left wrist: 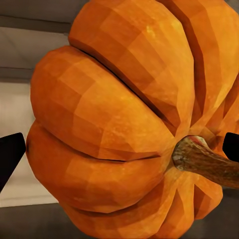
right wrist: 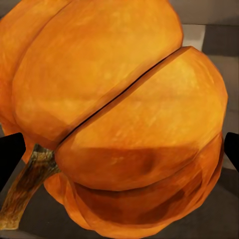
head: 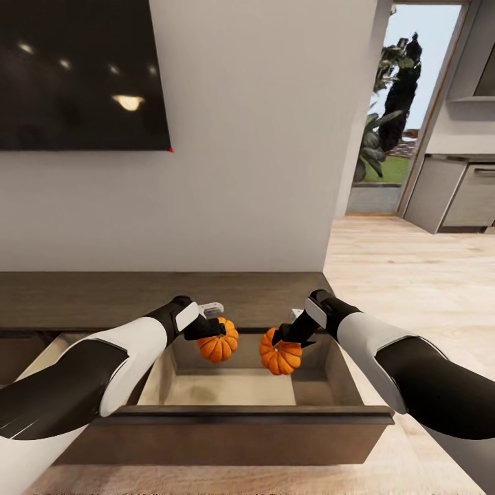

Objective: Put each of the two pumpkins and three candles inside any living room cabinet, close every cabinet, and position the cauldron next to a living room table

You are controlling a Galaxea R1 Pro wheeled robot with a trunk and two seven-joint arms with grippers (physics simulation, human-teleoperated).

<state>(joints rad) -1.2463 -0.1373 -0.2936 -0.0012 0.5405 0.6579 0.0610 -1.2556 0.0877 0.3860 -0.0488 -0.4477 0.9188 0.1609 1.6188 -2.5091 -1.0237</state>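
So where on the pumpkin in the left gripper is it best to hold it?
Across its ribbed sides, as the left gripper holds the pumpkin now, coming from above. The body is squat and wide; the stem looks too thin to grip safely.

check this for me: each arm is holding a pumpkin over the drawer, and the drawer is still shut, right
Not quite. The drawer is pulled open, as the head view shows with its pale inside in sight. The rest stands: the left gripper holds one pumpkin and the right gripper holds the other pumpkin, both over the drawer of the cabinet.
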